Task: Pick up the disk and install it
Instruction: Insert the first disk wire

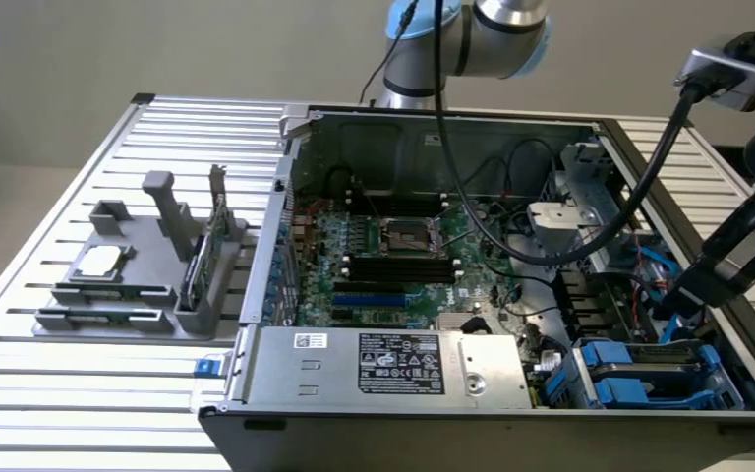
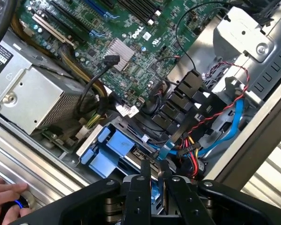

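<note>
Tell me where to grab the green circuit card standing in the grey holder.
Take the green circuit card by its upper edge, coming straight down, claw across its thin faces. It stands on edge, its lower edge sunk in the grey holder.

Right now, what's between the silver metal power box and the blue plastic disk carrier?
A bundle of black and yellow cables, in the wrist view.

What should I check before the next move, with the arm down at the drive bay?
1. Pincer over the disk: ok.
2. Disk fully seated: cannot tell.
3. Cables clear of the pincer: not ok, they run close beside it.
4. People clear of the case: not ok, a hand rests at its edge.
</note>
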`<control>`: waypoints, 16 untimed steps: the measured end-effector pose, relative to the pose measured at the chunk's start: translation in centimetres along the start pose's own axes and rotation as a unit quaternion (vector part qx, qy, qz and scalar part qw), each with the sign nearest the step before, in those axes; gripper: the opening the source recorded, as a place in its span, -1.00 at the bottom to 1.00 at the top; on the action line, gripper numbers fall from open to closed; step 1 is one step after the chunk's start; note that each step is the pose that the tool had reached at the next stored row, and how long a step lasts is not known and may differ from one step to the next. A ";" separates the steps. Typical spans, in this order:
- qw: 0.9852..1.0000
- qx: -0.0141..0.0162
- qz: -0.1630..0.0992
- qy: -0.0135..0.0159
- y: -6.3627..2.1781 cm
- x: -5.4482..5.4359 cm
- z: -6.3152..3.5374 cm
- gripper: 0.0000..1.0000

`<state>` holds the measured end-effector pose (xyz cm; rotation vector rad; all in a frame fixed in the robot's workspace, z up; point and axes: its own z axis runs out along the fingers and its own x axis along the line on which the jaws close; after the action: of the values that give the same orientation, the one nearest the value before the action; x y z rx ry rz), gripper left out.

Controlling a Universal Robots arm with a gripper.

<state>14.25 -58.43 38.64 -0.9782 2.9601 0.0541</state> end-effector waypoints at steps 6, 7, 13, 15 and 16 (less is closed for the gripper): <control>0.999 0.000 0.043 -0.002 0.00 0.0 0.01 -0.57; 0.999 0.000 0.050 -0.002 0.00 0.0 0.02 -0.57; 0.995 0.001 0.096 -0.004 0.00 0.0 0.02 -0.57; 0.994 0.001 0.111 -0.005 -0.01 0.0 0.02 -0.57; 0.993 0.001 0.119 -0.005 -0.01 0.0 0.02 -0.57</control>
<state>14.25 -58.44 38.62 -0.6175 3.0494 0.0590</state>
